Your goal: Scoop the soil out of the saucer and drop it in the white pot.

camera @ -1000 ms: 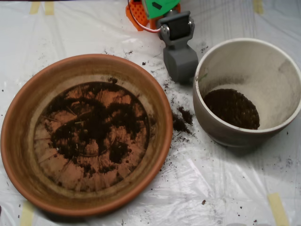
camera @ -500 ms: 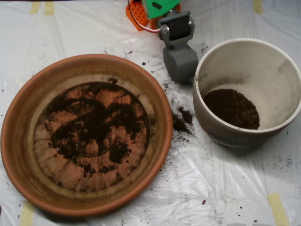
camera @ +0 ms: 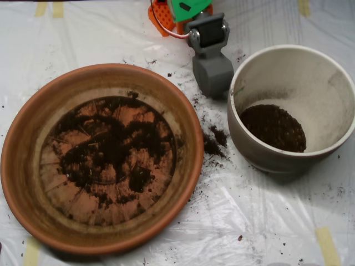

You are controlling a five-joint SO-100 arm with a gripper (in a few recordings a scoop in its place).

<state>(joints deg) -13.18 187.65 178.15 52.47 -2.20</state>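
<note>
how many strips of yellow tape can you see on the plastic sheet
5: two at top left, one top right, one bottom right, one bottom left. The saucer may hide others.

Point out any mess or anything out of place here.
Soil has spilled onto the plastic sheet in the gap between the saucer and the white pot, with crumbs scattered up toward the gripper. Nothing looks tipped or broken.
</note>
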